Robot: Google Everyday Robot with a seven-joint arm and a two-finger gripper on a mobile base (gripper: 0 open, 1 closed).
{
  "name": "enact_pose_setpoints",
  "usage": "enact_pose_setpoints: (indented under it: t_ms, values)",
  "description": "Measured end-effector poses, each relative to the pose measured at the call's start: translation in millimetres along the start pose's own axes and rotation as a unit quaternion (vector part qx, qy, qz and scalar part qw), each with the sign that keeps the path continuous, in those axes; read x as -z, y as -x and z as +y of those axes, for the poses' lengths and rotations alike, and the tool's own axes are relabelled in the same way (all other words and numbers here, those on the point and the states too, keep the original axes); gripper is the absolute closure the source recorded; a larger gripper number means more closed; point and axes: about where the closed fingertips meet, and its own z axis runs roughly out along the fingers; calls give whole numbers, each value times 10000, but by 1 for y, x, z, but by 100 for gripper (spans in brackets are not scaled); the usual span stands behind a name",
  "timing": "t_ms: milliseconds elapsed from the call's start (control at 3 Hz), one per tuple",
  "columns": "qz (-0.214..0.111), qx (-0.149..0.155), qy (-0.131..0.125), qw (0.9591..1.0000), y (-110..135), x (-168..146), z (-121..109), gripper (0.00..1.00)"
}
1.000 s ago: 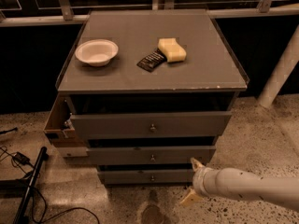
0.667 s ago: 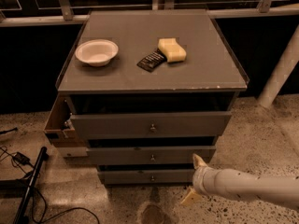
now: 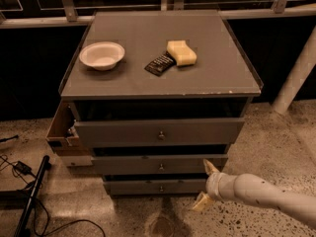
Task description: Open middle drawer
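Note:
The middle drawer [image 3: 148, 164] is a wide shallow grey drawer with a small round metal knob [image 3: 161, 167] at its centre, second of three in the grey cabinet. The top drawer [image 3: 158, 131] stands out slightly above it, and the lowest drawer [image 3: 148, 186] sits below. My gripper [image 3: 207, 184] is low at the right, in front of the right ends of the middle and lowest drawers, right of the knob. Its two tan fingers [image 3: 211, 167] are spread apart, one up and one down, holding nothing.
On the cabinet top [image 3: 123, 78] lie a white bowl [image 3: 101, 55], a yellow sponge [image 3: 181, 53] and a dark packet [image 3: 159, 64]. A cardboard box [image 3: 61, 127] stands at the cabinet's left side. Cables and a black bar [image 3: 29, 196] lie on the floor at the left. A white pole [image 3: 296, 73] stands at the right.
The gripper has shifted slightly and is a little lower. The drawers have not moved.

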Motion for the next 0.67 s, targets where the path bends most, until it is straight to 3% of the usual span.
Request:
enact_pose_setpoints:
  t_ms: [667]
  values:
    - [-395, -4, 140, 9991, 4, -8, -44, 0]
